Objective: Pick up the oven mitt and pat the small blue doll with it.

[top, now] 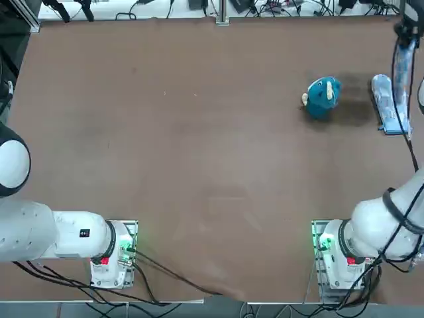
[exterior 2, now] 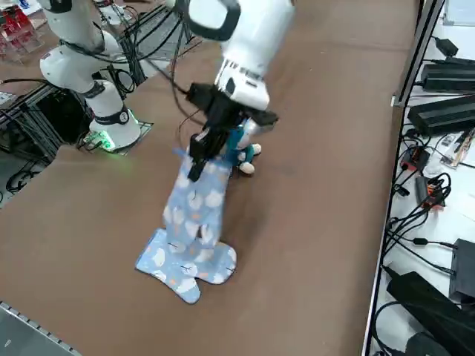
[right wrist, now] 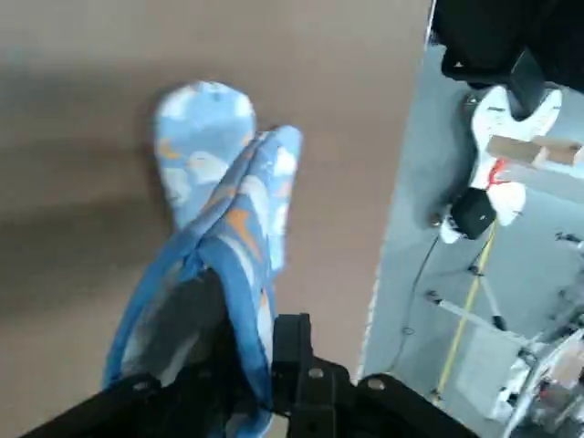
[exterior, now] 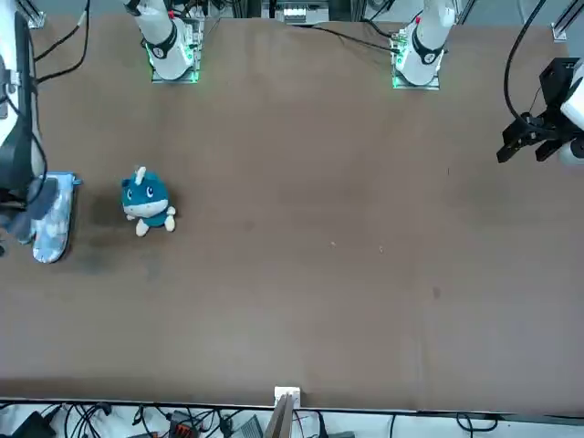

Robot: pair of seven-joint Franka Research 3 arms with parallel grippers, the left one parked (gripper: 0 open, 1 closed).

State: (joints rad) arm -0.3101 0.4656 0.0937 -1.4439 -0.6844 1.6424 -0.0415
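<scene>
The oven mitt point(exterior 2: 191, 226) is light blue with white and orange prints. It hangs by its cuff from my right gripper point(exterior 2: 202, 153), which is shut on it. Its thumb end hangs above the table. In the wrist view the oven mitt point(right wrist: 219, 228) drapes away from my fingers point(right wrist: 290, 351), pinched at its rim. The small blue doll point(top: 322, 97) stands just left of the oven mitt point(top: 387, 101) in the top view. The front view shows the doll point(exterior: 145, 201) upright, beside the mitt point(exterior: 50, 224). In the side view the doll point(exterior 2: 243, 152) is mostly hidden behind my gripper.
The table's right edge point(right wrist: 401, 182) runs close to the mitt. Cables and power boxes point(exterior 2: 438, 111) lie past the far table edge. The brown tabletop point(top: 199, 146) stretches left of the doll.
</scene>
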